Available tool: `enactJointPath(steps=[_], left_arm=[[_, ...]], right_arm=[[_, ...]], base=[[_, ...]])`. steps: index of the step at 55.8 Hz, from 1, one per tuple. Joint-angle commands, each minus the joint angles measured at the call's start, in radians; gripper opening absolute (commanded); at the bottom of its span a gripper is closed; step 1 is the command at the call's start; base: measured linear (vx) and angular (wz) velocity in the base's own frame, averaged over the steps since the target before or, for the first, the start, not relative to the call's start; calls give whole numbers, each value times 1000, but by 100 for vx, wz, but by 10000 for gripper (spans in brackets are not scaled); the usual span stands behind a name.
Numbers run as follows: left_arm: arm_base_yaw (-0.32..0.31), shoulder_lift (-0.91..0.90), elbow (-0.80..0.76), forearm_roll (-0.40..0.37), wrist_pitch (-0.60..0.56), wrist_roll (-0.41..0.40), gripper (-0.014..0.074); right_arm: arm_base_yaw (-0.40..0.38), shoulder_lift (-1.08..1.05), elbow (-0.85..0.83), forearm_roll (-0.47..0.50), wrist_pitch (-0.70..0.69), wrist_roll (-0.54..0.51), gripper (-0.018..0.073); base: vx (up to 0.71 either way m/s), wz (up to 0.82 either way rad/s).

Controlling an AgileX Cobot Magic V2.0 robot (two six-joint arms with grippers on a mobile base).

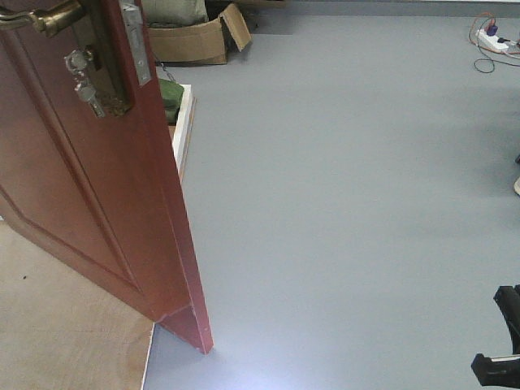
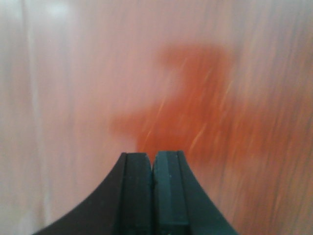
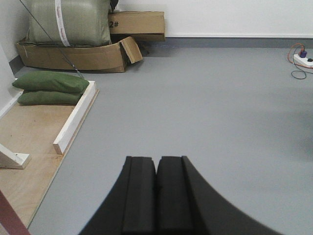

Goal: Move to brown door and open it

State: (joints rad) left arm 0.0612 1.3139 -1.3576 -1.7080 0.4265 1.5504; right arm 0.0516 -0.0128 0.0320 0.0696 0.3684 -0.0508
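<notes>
1. Grey floor (image 1: 341, 203): we see it fill the front view from 12 to 5 o'clock, bare vinyl w/ a light patch at 6.
2. Brown door (image 1: 73, 187): glossy reddish panel, stands ajar across the 8 to 11 o'clock side of the front view. Its free edge faces us and its bottom corner sits at 6 to 7 o'clock, over the floor just past the board's edge. In the left wrist view the door (image 2: 195, 98) is a blurred red-brown wall filling the whole pic.
3. Plywood board (image 1: 65, 333): lies flat at 7 to 8 o'clock in the front view, under the door's near side.
4. Cardboard box (image 3: 78, 56): open-flapped, at 10 to 11 o'clock in the right wrist view, w/ an olive sack (image 3: 68, 22) on top.
5. White beam (image 3: 76, 117): lies along the board's far edge at 9 o'clock, green bags (image 3: 51, 82) stacked at its far end.
6. Left claw (image 2: 152, 166): pads pressed together, nothing between them, pointed at the door; contact we can't tell.
7. Right claw (image 3: 156, 169): pads likewise together and empty, above open floor at 6 o'clock.
8. Brass handle (image 1: 45, 16): at 11 o'clock on the door, keys (image 1: 85, 81) hanging in the lock just below.
9. Power strip (image 1: 492, 38): on the floor at 1 to 2 o'clock, cables looped beside it.
</notes>
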Motion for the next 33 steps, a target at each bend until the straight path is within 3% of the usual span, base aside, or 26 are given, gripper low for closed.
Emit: enactJointPath(steps=[1,33], left_arm=[[-10,-24,-25,-64,18,-3,67],[-10,-24,-25,-65,15,-3,67]], right_arm=[[2,-6,4,-3,-78,-6,0],[2,-6,4,-3,-78,-6,0]], base=[[0,0],[0,0]])
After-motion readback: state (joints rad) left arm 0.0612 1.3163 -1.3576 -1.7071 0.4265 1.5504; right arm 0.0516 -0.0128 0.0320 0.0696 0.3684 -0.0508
